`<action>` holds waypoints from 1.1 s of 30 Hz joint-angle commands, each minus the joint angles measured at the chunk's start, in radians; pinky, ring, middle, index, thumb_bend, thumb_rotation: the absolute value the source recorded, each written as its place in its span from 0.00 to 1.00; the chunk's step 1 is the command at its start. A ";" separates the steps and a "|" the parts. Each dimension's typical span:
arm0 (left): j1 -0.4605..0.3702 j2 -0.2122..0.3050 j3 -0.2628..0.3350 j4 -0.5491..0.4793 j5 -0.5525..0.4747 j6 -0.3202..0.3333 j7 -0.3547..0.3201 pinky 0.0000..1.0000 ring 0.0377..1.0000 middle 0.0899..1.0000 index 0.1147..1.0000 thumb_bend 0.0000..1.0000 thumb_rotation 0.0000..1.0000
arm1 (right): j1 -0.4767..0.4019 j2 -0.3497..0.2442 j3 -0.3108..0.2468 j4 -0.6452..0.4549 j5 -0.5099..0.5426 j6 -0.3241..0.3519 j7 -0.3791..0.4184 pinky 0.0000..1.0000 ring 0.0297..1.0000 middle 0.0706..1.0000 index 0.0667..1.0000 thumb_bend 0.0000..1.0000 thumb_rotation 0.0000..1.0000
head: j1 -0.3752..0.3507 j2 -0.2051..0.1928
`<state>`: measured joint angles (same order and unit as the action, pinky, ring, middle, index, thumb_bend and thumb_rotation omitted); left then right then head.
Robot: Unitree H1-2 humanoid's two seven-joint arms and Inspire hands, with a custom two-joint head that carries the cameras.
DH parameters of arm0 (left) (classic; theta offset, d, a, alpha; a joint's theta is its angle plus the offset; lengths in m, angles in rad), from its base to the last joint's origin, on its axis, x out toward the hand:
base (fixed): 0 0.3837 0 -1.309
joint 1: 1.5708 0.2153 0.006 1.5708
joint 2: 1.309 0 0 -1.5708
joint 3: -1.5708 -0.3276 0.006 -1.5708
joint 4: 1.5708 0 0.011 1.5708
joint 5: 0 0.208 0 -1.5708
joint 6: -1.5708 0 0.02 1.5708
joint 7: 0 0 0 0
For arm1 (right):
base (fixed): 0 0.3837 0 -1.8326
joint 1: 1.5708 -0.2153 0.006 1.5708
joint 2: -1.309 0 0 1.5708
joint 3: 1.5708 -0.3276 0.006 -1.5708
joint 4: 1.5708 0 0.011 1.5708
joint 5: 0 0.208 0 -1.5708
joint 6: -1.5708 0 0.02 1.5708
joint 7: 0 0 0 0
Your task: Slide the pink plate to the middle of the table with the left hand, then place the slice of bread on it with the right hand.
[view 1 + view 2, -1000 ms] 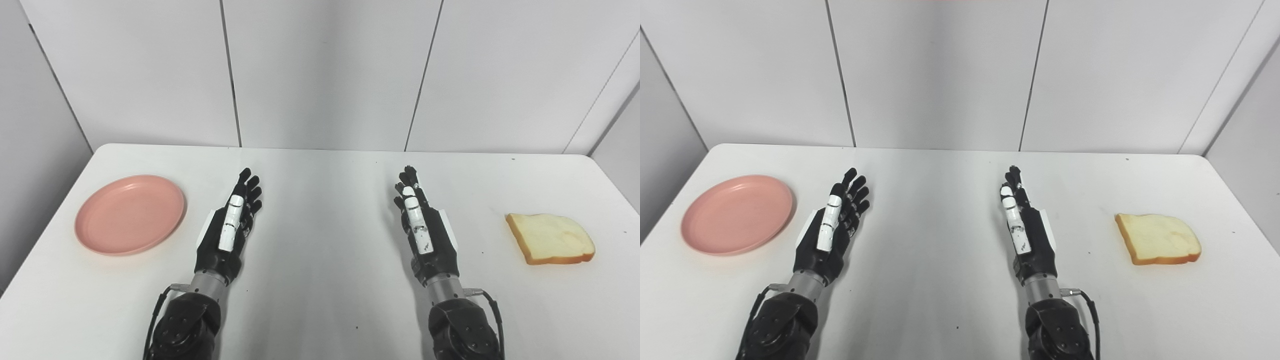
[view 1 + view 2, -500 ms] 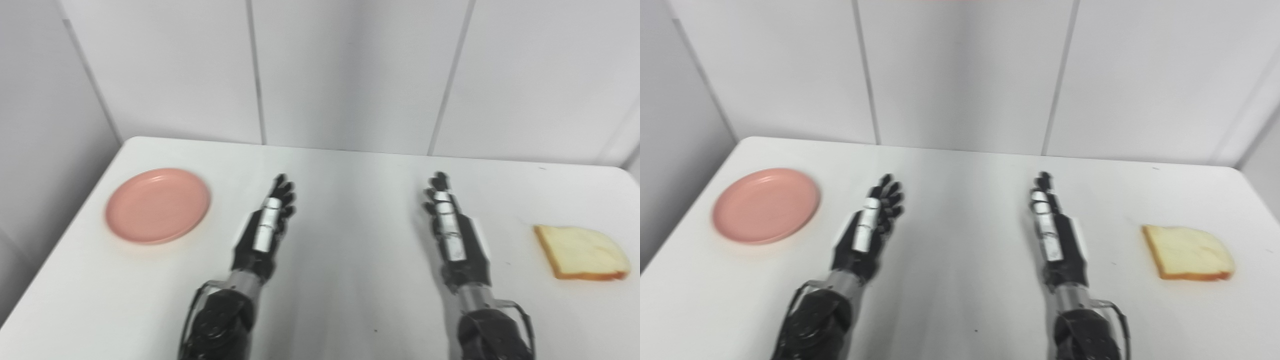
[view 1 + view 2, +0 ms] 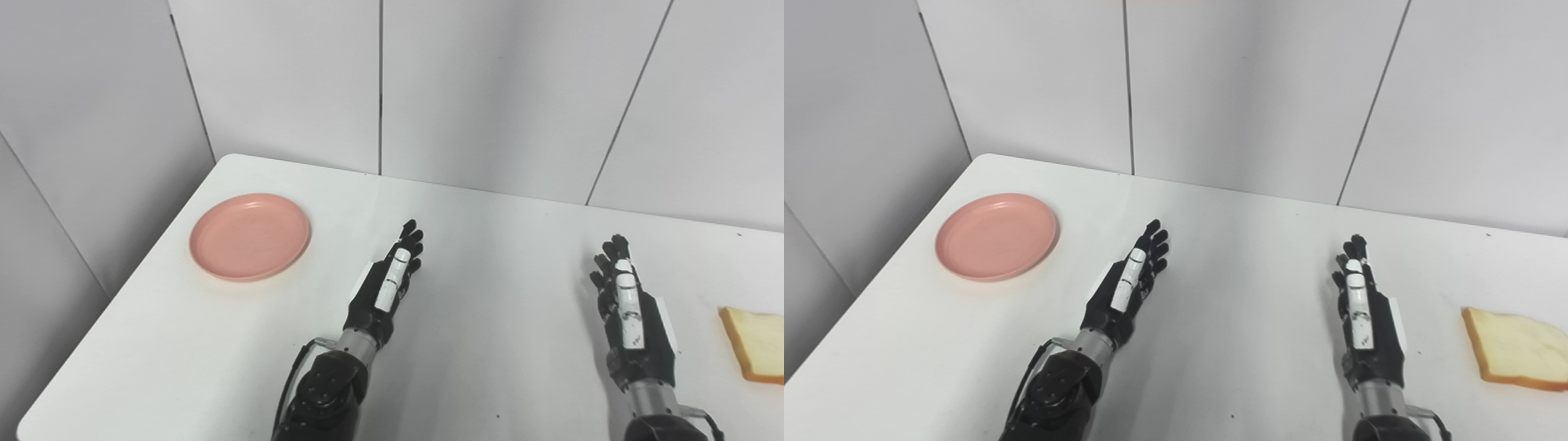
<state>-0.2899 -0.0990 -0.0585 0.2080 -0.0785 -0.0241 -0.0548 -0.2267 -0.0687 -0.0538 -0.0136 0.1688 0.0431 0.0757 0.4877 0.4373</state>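
Note:
A round pink plate [image 3: 250,236] lies flat near the table's left edge. To its right, well apart from it, my left hand [image 3: 387,284] stretches forward over the tabletop, open and holding nothing. My right hand [image 3: 626,306] also points forward, open with nothing in it. The slice of bread [image 3: 1516,357] lies flat at the far right, clear of the right hand; the left eye view cuts part of it off at the frame edge.
The white table [image 3: 502,245] has a rounded far left corner and meets grey wall panels [image 3: 380,86] behind and to the left. Bare tabletop lies between the two hands.
The whole picture has shifted right, so the head cameras have turned left. Plate, bread and both hands keep their places relative to one another.

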 commanded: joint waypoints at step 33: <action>-0.125 0.092 0.222 -0.106 -0.087 -0.011 0.091 1.00 1.00 1.00 0.99 0.74 1.00 | -0.034 -0.014 -0.025 -0.013 0.037 -0.068 0.030 1.00 1.00 1.00 1.00 0.54 0.94 | 0.054 -0.033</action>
<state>-0.3677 -0.0214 0.1500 0.1264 -0.1542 -0.0217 0.0281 -0.2303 -0.0782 -0.0731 0.0113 0.1998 -0.0052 0.1029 0.5430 0.4034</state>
